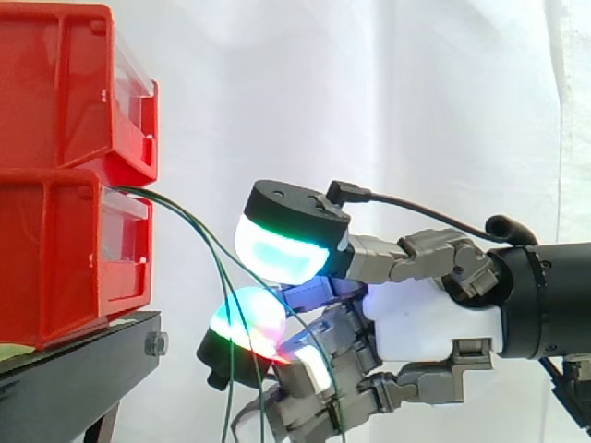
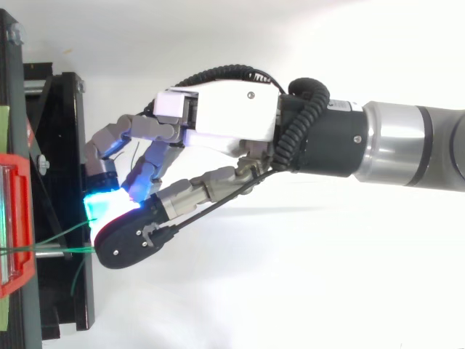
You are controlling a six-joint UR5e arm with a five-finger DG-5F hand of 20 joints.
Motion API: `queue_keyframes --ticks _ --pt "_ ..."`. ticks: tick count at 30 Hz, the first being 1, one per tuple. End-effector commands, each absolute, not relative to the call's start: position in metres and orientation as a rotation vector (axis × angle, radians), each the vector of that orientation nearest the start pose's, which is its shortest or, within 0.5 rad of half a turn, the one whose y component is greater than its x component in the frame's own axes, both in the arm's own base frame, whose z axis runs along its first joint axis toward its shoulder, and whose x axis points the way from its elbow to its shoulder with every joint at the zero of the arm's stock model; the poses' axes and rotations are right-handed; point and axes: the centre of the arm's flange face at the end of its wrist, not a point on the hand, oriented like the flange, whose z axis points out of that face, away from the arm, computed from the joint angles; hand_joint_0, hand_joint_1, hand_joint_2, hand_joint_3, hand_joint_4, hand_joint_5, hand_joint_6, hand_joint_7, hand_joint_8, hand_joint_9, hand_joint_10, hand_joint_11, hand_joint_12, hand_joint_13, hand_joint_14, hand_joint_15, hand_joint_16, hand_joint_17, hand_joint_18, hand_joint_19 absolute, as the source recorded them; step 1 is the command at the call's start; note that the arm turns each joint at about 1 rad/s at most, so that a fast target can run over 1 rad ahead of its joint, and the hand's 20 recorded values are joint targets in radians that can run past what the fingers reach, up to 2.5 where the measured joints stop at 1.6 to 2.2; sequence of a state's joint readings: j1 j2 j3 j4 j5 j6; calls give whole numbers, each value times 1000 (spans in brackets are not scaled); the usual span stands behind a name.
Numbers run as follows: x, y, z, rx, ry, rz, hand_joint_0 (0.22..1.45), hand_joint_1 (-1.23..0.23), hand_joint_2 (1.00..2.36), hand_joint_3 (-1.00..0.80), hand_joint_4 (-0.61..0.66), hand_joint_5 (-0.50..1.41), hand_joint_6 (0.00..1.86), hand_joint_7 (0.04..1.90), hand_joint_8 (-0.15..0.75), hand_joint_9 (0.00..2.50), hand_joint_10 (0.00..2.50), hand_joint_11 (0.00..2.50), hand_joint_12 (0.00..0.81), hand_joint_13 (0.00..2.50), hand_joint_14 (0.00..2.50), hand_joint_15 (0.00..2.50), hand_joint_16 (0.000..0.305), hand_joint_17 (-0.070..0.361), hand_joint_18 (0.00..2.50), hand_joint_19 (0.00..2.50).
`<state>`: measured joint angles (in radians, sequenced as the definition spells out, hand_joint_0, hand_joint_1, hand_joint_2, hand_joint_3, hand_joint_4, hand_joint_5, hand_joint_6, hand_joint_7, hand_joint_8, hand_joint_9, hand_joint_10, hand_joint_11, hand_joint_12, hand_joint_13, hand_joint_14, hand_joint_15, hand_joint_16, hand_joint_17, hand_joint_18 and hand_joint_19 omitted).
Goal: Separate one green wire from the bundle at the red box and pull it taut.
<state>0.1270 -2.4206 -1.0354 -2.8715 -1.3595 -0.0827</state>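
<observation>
Beside the red bins (image 1: 55, 249), my robot hand (image 1: 425, 323) pinched one green wire (image 1: 185, 217); I feared neighbouring strands (image 1: 224, 369) snagging its fingers (image 1: 277, 249).

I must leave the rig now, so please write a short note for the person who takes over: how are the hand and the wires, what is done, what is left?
Hand: at the wires, close to the stand. Whether it grips a wire cannot be seen.
Wires: green, they come out where the two red bins meet and sag down past the hand.
Done: the hand is at the bundle.
Left: separate one wire and pull it taut. None looks taut yet.
</observation>
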Motion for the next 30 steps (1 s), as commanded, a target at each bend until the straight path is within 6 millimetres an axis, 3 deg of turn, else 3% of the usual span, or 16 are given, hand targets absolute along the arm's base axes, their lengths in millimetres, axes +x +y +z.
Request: queue_keyframes --ticks 1,9,18,23,30 --pt "793 -54 220 1237 1253 1042 537 -593 1000 -500 187 -168 775 1163 321 1092 23 759 347 914 15 447 48 107 708 456" --pt "791 -54 219 1265 1258 1046 560 -643 1000 -500 183 -166 765 1179 317 1088 24 761 340 907 16 446 46 104 699 455" --pt "793 -54 225 1263 1247 1053 606 -652 1011 -372 187 -171 783 1209 311 1079 24 763 331 908 16 450 44 100 693 452" --pt "794 -50 227 1261 1259 1048 577 -654 1000 -493 192 -177 789 1160 310 1068 21 764 332 904 17 451 45 101 695 456" --pt "794 -44 227 1267 1254 1043 577 -698 1000 -500 192 -180 789 1167 307 1061 23 765 329 908 16 456 45 102 696 448"
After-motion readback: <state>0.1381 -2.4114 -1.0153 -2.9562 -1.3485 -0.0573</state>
